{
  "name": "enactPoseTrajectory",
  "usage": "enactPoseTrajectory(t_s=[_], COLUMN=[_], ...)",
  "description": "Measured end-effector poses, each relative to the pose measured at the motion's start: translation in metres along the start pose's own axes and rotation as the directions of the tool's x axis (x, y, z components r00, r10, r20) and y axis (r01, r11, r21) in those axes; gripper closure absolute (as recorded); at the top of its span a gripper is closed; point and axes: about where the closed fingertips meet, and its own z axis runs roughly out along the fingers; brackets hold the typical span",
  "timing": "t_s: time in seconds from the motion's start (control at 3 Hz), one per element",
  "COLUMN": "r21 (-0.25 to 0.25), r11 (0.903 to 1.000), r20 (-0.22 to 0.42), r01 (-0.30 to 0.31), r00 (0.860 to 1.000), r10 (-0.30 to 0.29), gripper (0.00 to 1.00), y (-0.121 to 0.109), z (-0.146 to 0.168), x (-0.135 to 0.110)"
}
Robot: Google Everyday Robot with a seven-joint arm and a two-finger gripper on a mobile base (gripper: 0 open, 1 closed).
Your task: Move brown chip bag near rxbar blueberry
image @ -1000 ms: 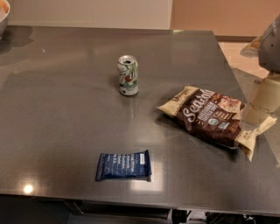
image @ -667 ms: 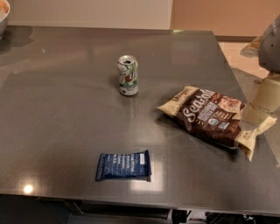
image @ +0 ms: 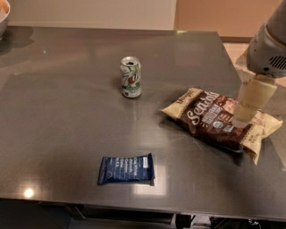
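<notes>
The brown chip bag (image: 209,119) lies flat on the right side of the grey table (image: 67,116), dark brown with cream ends and white script. The rxbar blueberry (image: 126,169), a small navy wrapper, lies near the table's front edge, well to the left of and in front of the bag. My gripper (image: 243,115) comes down from the upper right and sits over the bag's right end, well above its surface. Part of the bag's right end is hidden behind it.
A green and white soda can (image: 131,77) stands upright behind and to the left of the bag. The edge of a bowl (image: 3,13) shows at the far left corner. The table's right edge runs close to the bag.
My gripper and arm have shifted a little to the left, further over the bag's right end. The bag, bar and can have not moved.
</notes>
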Motion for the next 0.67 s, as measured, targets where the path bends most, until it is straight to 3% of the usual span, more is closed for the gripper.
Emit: enactPoseTrajectory(t_s=[0.67], r21=[-0.053], r11=[0.9921], r20=[-0.095], r01=[-0.114], r00=[0.99], r10=[0.109], gripper=[0.0], y=[0.002], z=[0.026], x=[0.028])
